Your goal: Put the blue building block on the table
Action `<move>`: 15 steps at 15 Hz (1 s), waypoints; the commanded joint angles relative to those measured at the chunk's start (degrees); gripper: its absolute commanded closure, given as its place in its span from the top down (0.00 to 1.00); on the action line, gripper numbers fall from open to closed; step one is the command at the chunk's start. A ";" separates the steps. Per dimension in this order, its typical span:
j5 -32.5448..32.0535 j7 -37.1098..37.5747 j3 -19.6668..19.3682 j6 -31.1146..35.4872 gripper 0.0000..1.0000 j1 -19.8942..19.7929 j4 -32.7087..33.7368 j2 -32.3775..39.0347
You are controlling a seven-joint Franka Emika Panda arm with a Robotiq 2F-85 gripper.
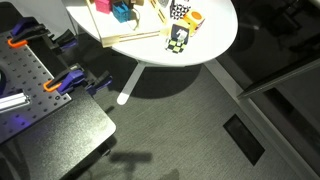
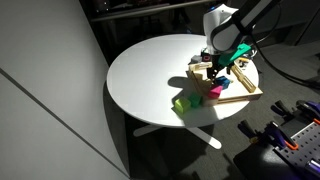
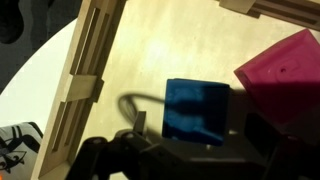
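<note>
The blue building block (image 3: 196, 110) lies on the floor of the light wooden tray (image 3: 90, 60), seen close in the wrist view. My gripper (image 3: 195, 128) is open, with a finger on each side of the block and a small gap to each face. A pink block (image 3: 285, 68) lies just beside it. In an exterior view my gripper (image 2: 218, 62) reaches down into the tray (image 2: 245, 95) on the round white table (image 2: 150, 70). The block also shows in an exterior view (image 1: 122, 12) at the top edge.
A green block (image 2: 185, 103) and a pink block (image 2: 217, 92) lie near the tray's front edge. Checkered cubes (image 1: 178, 38) and an orange piece (image 1: 195, 18) sit on the table. A grey perforated bench (image 1: 40, 90) with orange clamps stands beside it.
</note>
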 commanded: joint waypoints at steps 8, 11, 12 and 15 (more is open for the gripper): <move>-0.51 0.89 -0.92 5.02 1.00 0.50 -0.69 1.30; -0.44 0.85 -1.20 8.89 0.74 0.62 -1.85 1.18; -0.24 0.62 -1.20 9.97 0.66 0.58 -2.11 1.19; 0.15 -0.12 -1.25 11.95 0.42 0.50 -2.70 0.88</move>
